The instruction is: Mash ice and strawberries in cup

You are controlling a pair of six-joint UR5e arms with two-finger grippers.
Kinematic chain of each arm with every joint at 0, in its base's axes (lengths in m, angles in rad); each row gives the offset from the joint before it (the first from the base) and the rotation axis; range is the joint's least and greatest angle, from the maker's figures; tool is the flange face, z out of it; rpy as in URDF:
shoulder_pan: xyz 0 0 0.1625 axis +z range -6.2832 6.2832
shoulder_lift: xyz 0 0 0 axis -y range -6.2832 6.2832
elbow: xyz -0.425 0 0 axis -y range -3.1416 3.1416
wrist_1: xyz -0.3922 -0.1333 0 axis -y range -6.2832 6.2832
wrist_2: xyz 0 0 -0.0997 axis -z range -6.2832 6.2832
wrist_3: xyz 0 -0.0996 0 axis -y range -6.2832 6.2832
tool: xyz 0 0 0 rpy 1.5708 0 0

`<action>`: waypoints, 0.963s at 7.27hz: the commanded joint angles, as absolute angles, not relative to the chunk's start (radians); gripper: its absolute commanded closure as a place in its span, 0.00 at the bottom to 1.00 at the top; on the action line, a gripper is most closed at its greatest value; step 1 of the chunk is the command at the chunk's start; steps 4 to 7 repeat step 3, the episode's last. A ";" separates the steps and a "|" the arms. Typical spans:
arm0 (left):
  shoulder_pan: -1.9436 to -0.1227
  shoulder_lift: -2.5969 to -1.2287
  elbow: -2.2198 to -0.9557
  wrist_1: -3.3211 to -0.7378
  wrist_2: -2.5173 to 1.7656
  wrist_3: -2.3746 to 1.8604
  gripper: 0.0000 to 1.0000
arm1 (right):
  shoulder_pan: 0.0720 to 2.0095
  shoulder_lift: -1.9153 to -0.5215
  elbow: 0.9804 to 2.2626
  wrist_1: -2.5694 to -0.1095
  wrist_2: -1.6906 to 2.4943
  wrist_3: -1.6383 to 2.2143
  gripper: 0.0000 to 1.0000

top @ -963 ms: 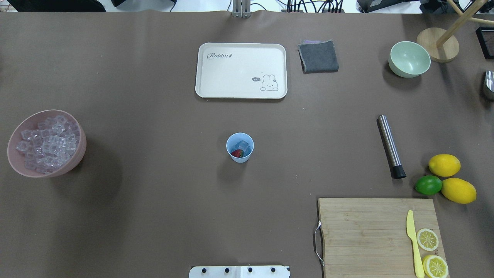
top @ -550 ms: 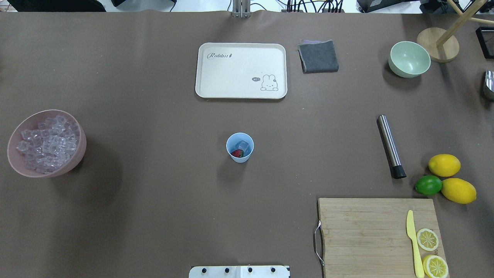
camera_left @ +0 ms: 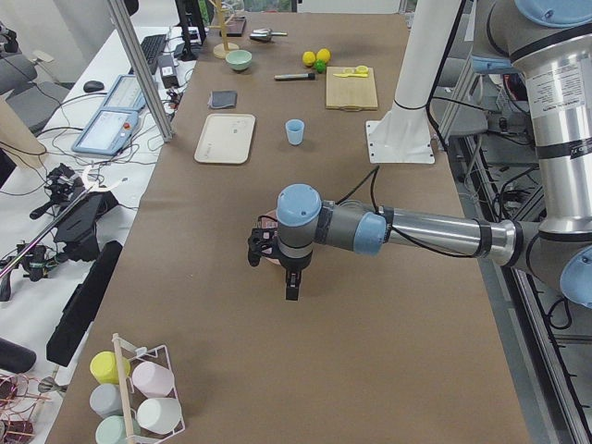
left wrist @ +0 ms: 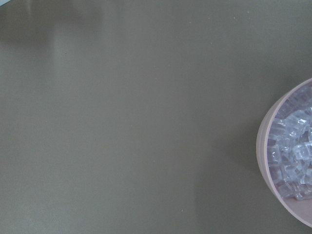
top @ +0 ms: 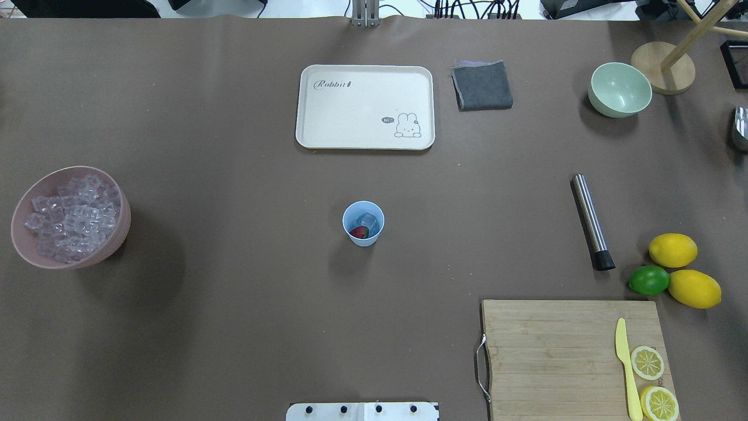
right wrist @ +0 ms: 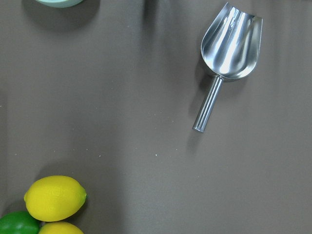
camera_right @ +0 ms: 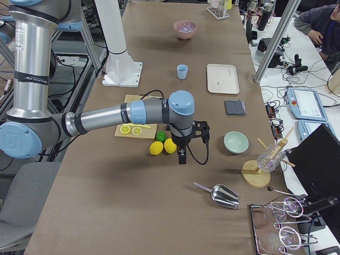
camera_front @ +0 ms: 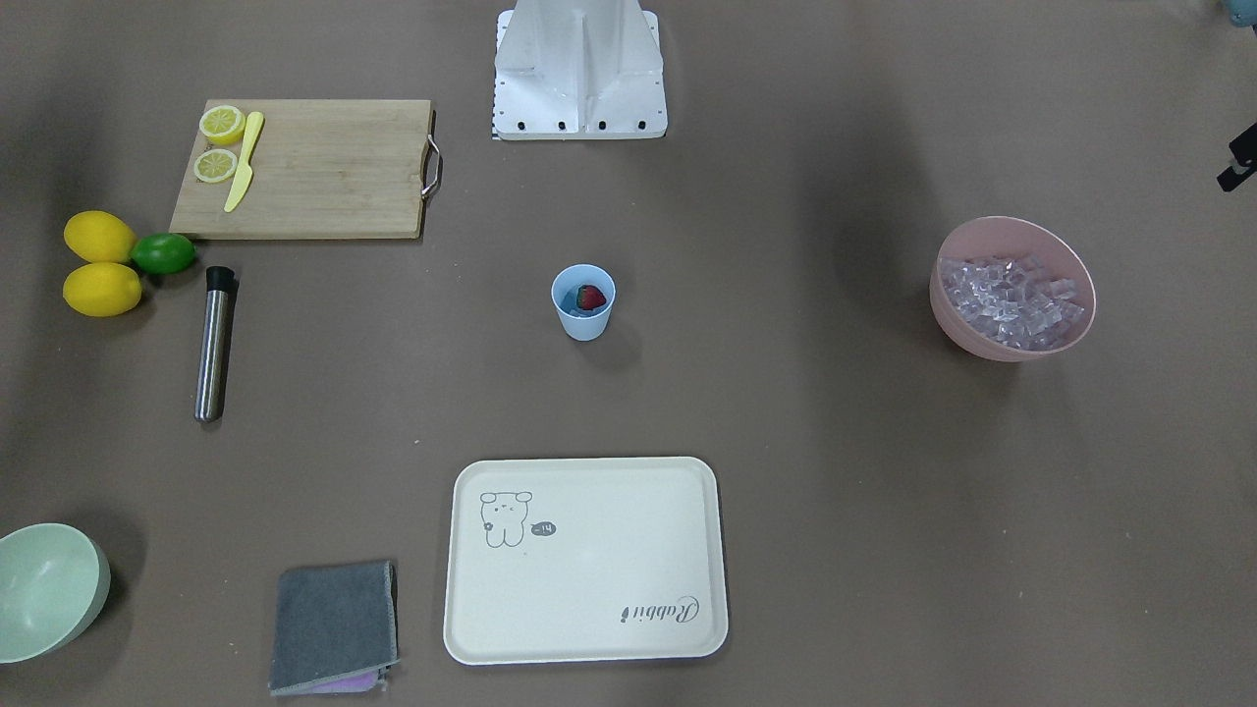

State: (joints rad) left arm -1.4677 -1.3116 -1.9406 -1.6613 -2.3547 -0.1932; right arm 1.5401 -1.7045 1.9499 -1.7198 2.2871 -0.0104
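The cup (camera_front: 583, 324) looks light, tippy (ice (top: 369, 220), strawberry (camera_front: 589, 297) inside); we'd hold its wall. Left end effector (camera_left: 292, 289), right end effector (camera_right: 181, 158): clenched or released, we cannot tell

Bright, even indoor light falls from above. The brown table (top: 234, 175) is matte and shows no glare. Shadows are soft: the cup (top: 365, 240) casts a faint one toward the robot's base, and the pink bowl (top: 123, 229) a wider one beside it. The steel scoop (right wrist: 230, 46) carries white glare. The left wrist view is clear, with the ice (left wrist: 292, 146) sharp. The other views are sharp.
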 commanded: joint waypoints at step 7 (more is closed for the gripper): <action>-1.468 -1.312 -1.939 -1.661 -2.355 -0.193 0.02 | 1.540 -1.701 1.963 -1.720 2.283 -0.011 0.00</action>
